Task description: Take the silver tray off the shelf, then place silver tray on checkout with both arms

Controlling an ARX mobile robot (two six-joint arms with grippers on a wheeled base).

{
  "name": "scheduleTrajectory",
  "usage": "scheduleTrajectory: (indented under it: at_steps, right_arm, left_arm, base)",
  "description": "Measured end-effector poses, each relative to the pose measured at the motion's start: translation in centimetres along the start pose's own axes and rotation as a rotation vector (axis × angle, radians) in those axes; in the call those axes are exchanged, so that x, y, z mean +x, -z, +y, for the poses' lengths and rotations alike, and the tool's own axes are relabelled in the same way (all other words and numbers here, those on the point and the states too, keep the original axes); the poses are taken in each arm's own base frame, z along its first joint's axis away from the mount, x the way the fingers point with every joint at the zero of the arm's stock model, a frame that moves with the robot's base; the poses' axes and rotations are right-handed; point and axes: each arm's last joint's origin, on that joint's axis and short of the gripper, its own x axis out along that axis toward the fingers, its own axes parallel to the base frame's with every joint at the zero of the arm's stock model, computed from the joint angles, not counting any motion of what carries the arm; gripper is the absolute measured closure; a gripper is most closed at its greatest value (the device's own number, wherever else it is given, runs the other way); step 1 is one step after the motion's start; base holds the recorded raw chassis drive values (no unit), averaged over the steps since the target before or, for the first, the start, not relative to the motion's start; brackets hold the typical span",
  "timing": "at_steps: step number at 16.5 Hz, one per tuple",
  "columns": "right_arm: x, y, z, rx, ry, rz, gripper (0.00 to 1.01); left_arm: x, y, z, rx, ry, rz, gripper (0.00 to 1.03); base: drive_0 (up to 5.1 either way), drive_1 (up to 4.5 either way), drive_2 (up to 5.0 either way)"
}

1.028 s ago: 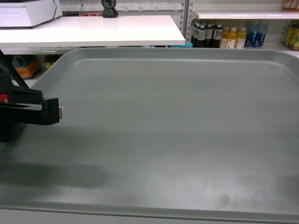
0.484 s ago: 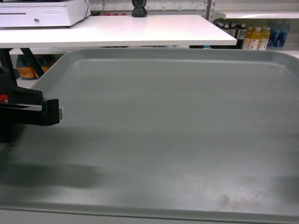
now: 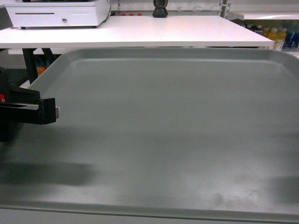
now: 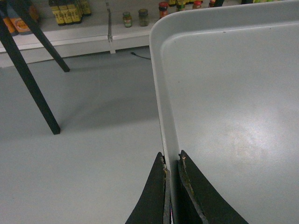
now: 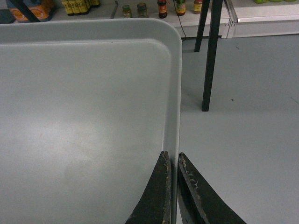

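Observation:
The silver tray [image 3: 177, 130] fills most of the head view, held level in the air in front of the checkout [image 3: 149, 31], a white table just beyond its far rim. My left gripper [image 4: 171, 161] is shut on the tray's left rim [image 4: 159, 93], one finger outside and one inside. Its black body shows at the tray's left edge in the head view [image 3: 44, 111]. My right gripper [image 5: 173, 158] is shut on the tray's right rim [image 5: 175, 93]; it is outside the head view. Grey floor lies below the tray in both wrist views.
A white cash drawer [image 3: 56, 13] and a black scanner stand [image 3: 160, 8] sit at the back of the checkout. Dark slanted table legs [image 4: 28, 84] [image 5: 210, 56] stand near the tray's sides. Shelf boards with bottles and jars [image 3: 280, 37] [image 5: 163, 8] line the background.
The background has slid rightward across the head view: the checkout now spans the whole width behind the tray and the bottle shelf has gone to the far right. Both grips on the tray are unchanged.

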Motion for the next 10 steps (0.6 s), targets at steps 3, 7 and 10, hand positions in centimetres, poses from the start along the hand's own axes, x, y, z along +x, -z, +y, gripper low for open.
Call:
scheduleTrajectory:
  at_steps: [3, 7, 10]
  right_arm:
    - [0.0, 0.02, -0.05, 0.0, 0.006, 0.003, 0.99]
    - [0.0, 0.03, -0.05, 0.0, 0.007, 0.003, 0.99]
    - [-0.04, -0.02, -0.05, 0.0, 0.007, -0.001, 0.99]
  left_arm:
    - [-0.02, -0.03, -0.07, 0.0, 0.001, -0.003, 0.99]
    - [-0.02, -0.02, -0.07, 0.001, 0.001, -0.003, 0.99]
    - [-0.04, -0.06, -0.07, 0.0, 0.001, -0.005, 0.99]
  base:
    - [0.0, 0.0, 0.0]
    - [0.0, 0.0, 0.0]
    - [0.0, 4.27, -4.2]
